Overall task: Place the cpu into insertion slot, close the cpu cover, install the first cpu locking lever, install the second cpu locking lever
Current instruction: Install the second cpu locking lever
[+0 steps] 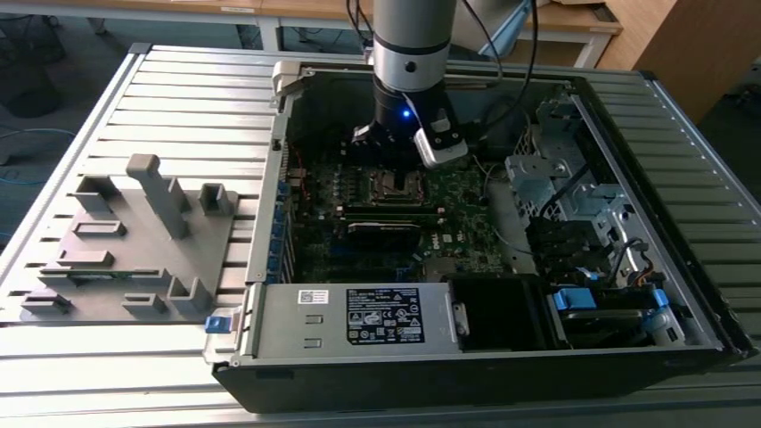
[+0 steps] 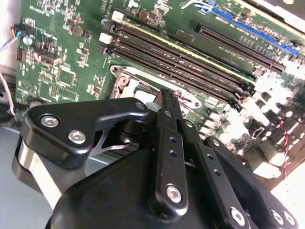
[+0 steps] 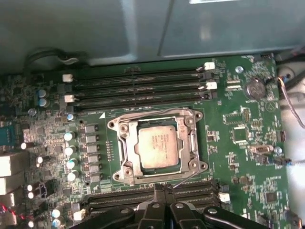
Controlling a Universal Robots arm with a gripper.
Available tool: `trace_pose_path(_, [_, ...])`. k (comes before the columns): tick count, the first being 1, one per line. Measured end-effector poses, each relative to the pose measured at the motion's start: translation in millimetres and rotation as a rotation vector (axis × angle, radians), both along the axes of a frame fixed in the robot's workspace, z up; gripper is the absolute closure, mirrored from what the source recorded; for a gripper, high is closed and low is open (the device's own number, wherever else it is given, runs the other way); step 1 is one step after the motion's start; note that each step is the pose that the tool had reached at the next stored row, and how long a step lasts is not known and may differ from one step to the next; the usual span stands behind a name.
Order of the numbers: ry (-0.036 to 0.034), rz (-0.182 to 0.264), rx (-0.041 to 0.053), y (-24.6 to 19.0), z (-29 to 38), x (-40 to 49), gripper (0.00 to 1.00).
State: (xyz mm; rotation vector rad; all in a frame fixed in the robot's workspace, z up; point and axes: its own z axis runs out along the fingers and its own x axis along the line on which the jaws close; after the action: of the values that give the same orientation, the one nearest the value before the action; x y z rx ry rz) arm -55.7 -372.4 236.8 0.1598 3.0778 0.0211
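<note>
One cpu [image 3: 159, 147] sits flat in the insertion slot [image 3: 125, 168], framed by the cpu cover [image 3: 189, 142]; thin, light, rigid, likely fragile underneath, so best held by its edges; the pincer [image 3: 163, 191] hovers beside it, fingers together, empty.

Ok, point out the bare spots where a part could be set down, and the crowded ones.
Free: the slatted table in front of the grey fixture block, and the strip right of the computer case in the exterior view. Crowded: the motherboard around the cpu, hemmed by memory slots and the pincer.
</note>
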Motion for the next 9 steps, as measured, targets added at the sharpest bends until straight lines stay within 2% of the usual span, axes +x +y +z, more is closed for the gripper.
trace_pose_path(3, [-0.0001, 0.029, -0.0005, -0.1, -0.4, -0.4, 0.9])
trace_pose_path(9, [0.0, 0.037, -0.0016, -0.7, -1.9, -7.5, 0.9])
